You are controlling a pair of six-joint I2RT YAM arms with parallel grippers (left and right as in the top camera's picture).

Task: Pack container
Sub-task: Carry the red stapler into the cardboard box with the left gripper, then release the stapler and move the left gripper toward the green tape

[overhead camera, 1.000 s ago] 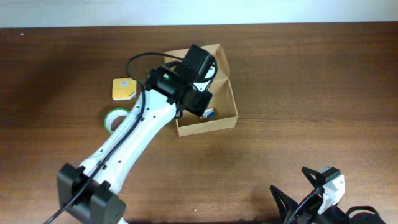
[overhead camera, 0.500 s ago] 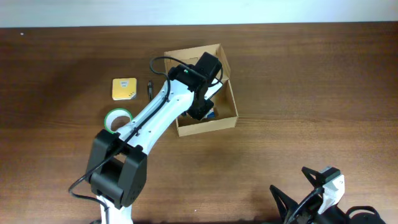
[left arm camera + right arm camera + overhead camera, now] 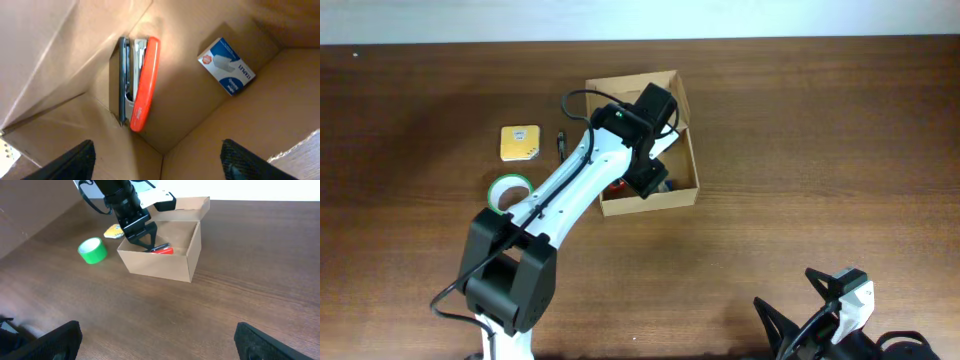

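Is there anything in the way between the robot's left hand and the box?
No, nothing visible. The left gripper hangs open right over the open container, whose lid flap is folded back. Below the gripper, inside the box, lie only a red stapler and a small staple box.

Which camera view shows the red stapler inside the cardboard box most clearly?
The left wrist view: it looks down into the box and shows the whole stapler by one wall. Overhead, the left arm hides all but a small red patch. The right wrist view shows only a red strip over the near wall.
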